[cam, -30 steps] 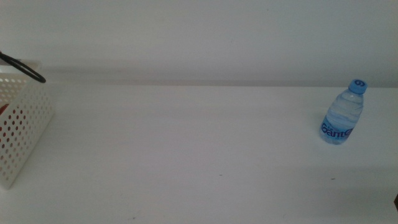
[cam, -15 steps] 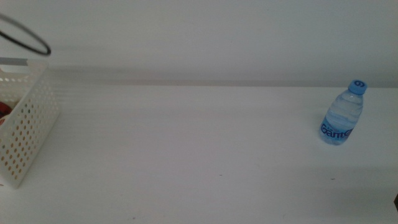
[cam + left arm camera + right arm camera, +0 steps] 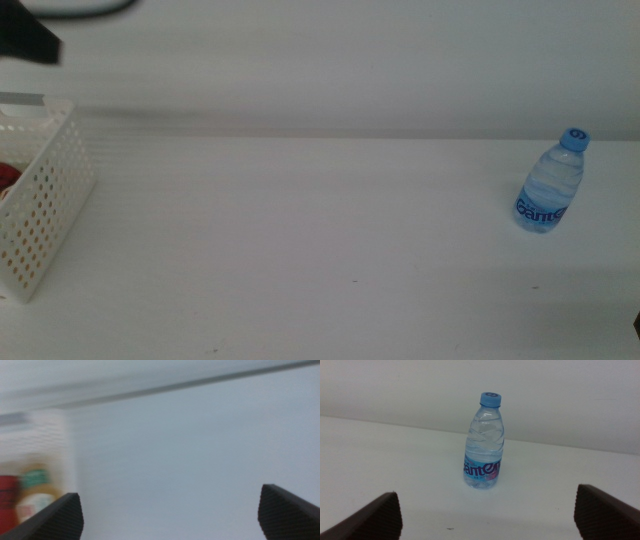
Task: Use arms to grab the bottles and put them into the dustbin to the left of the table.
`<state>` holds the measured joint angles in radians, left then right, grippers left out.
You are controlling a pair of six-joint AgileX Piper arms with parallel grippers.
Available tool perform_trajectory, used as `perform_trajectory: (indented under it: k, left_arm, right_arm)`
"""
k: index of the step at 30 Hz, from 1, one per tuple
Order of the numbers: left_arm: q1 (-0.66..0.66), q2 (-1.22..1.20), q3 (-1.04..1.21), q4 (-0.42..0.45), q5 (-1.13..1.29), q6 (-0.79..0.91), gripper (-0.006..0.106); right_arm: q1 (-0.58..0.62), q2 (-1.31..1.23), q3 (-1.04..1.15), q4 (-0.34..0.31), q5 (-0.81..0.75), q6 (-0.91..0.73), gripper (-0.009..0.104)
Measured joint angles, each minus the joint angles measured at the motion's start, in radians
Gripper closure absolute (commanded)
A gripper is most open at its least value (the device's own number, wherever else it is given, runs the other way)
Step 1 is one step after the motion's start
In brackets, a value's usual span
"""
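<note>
White with a few small dark marks, the flat tabletop [image 3: 300,240] carries a clear plastic water bottle with a blue cap [image 3: 550,182] upright near its right side. At the far left edge stands the white perforated plastic basket [image 3: 45,210], with a red can [image 3: 7,507] and an amber bottle with a green label [image 3: 35,492] inside, blurred in the left wrist view. The left gripper [image 3: 170,515] is near the basket, its fingers [image 3: 60,520] wide apart and empty. The right gripper [image 3: 487,515] faces the water bottle, fingers [image 3: 607,510] spread wide, not touching it.
</note>
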<state>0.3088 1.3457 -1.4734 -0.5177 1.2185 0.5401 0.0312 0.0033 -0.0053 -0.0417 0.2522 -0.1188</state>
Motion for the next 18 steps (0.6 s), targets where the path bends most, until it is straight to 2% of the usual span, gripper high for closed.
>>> perform_trajectory:
  k: [3,5,13,15,18]
  left_arm:
    - [-0.080,-0.095,0.100,-0.028,0.000,-0.004,0.007]
    - [-0.174,-0.155,0.161,-0.015,0.000,-0.024,0.007]
    - [-0.660,-0.326,0.284,0.277,-0.086,-0.257,0.007]
    - [-0.729,-0.350,0.288,0.304,-0.098,-0.315,0.007]
    - [-0.760,-0.373,0.288,0.305,-0.129,-0.392,0.007]
  right_arm:
    - [0.000,0.000,0.000,0.000,0.000,0.000,0.003]
    - [0.000,0.000,0.000,0.000,0.000,0.000,0.003]
    - [0.000,0.000,0.000,0.000,0.000,0.000,0.003]
    - [0.000,0.000,0.000,0.000,0.000,0.000,0.003]
    - [0.000,0.000,0.000,0.000,0.000,0.000,0.003]
